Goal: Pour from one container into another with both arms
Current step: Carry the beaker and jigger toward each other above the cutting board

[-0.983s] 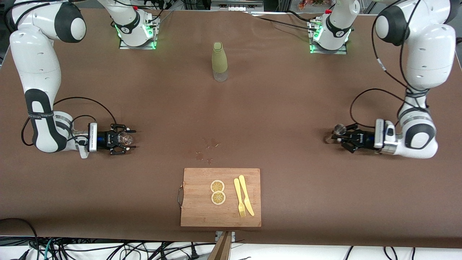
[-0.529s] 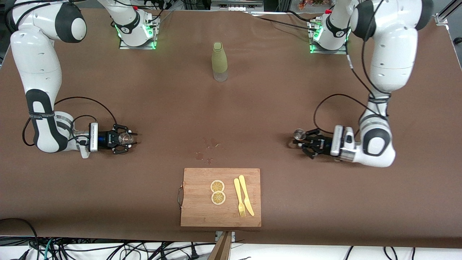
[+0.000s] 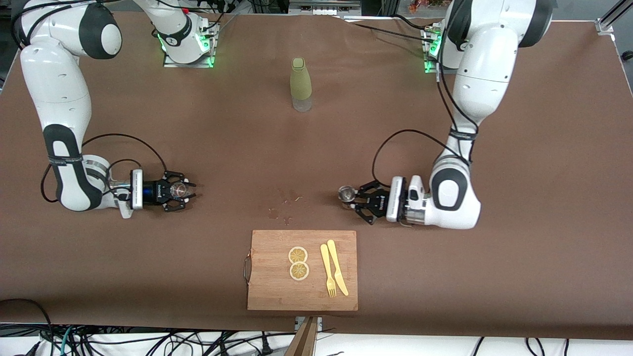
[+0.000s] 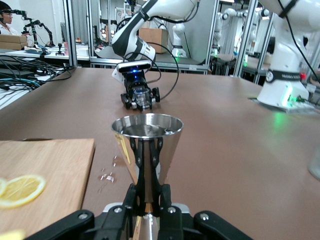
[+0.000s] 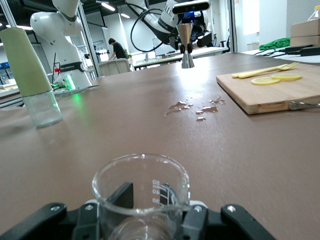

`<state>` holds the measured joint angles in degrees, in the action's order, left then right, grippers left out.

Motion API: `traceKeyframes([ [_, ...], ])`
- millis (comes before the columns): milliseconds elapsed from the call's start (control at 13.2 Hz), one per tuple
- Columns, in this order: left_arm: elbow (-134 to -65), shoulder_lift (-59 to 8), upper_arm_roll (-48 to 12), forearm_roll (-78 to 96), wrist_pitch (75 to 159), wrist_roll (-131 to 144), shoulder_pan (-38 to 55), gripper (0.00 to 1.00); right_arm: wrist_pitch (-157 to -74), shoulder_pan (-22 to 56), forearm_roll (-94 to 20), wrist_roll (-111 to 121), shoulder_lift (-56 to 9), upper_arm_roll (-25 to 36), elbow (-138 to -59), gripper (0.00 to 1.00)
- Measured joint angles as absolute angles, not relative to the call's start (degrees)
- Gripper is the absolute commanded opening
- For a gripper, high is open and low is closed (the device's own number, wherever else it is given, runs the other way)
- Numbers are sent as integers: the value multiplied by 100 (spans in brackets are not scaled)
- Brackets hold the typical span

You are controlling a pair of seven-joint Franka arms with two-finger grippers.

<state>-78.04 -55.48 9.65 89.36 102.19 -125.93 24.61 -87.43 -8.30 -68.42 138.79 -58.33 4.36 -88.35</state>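
A steel measuring cup [image 3: 345, 193], shaped like two cones joined at a narrow waist, stands upright in my left gripper [image 3: 353, 195]. The gripper is shut on its waist, low over the table's middle. In the left wrist view the steel cup [image 4: 147, 145] rises from the left gripper [image 4: 148, 196]. My right gripper [image 3: 181, 190] is closing on a small clear glass beaker [image 3: 177, 189] toward the right arm's end of the table. The beaker [image 5: 141, 192] with printed marks fills the right gripper [image 5: 142, 216] in the right wrist view. The two containers are far apart.
A pale green bottle [image 3: 300, 84] stands between the arm bases. A wooden cutting board [image 3: 267, 291] near the front camera carries two lemon slices [image 3: 298, 263], a yellow fork and a knife [image 3: 337, 272]. Small wet spots [image 3: 284, 203] lie between board and bottle.
The left arm has swept along the table from its own end toward the middle, carrying the steel cup. The right gripper with the beaker has edged slightly toward the middle.
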Motion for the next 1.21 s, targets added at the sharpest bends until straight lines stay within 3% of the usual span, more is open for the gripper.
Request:
traceKeyframes([
  [76, -7688, -5672, 929, 9155, 10351, -12545, 2622, 0, -8764, -779, -6842, 13790, -5837, 342, -8835, 20],
  [529, -7007, -6042, 946, 9592, 12006, -11887, 3604, 0, -8988, -499, -6844, 13691, -5844, 34, -8835, 8],
  [1209, -6415, -6594, 1367, 9985, 12730, -11290, 4386, 0, -9798, -333, -6846, 12261, -5861, -1052, -8718, 7],
])
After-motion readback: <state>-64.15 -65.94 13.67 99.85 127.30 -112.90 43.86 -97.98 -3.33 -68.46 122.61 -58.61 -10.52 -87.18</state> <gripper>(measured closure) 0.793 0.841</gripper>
